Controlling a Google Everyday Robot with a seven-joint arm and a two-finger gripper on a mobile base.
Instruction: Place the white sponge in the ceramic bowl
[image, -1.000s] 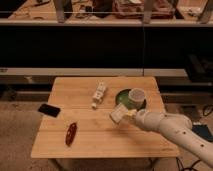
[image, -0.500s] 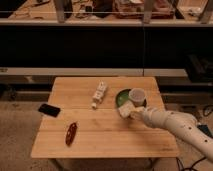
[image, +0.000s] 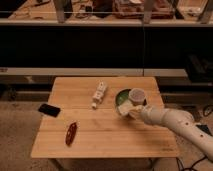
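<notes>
One off-white, blocky white sponge (image: 125, 107) in the clamped claw (image: 129, 110), over the dark-green ceramic bowl (image: 120, 97).

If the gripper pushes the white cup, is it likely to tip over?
Probably not: the white cup stands upright and looks about as wide as tall, at the ceramic bowl. It looks light, so a nudge may shift it. The gripper with the white sponge is right beside it.

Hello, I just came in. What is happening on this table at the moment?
A robot arm reaches in from the right. Its gripper holds the white sponge at the near rim of the ceramic bowl, which also has a white cup in it. On the wooden table lie a white bar, a black phone and a reddish object.
</notes>
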